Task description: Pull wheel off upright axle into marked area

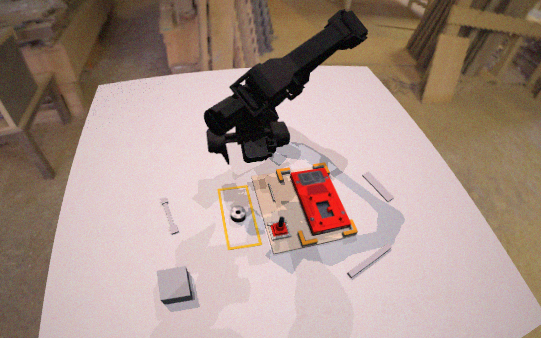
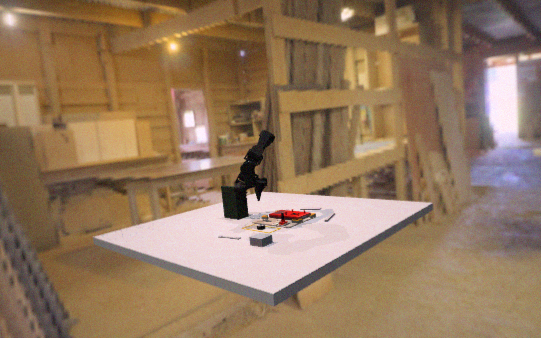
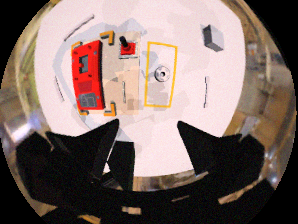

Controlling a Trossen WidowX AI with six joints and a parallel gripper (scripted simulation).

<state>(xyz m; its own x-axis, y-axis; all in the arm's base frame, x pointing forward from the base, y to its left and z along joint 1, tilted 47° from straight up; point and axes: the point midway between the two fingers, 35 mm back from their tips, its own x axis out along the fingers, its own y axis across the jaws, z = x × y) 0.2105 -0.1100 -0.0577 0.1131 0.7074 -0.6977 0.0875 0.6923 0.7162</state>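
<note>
Table: wheel (image 1: 238, 214) (image 2: 261, 227) (image 3: 162, 74) well clear of jaws (image 1: 250, 156) (image 2: 258, 198), btw.
</note>
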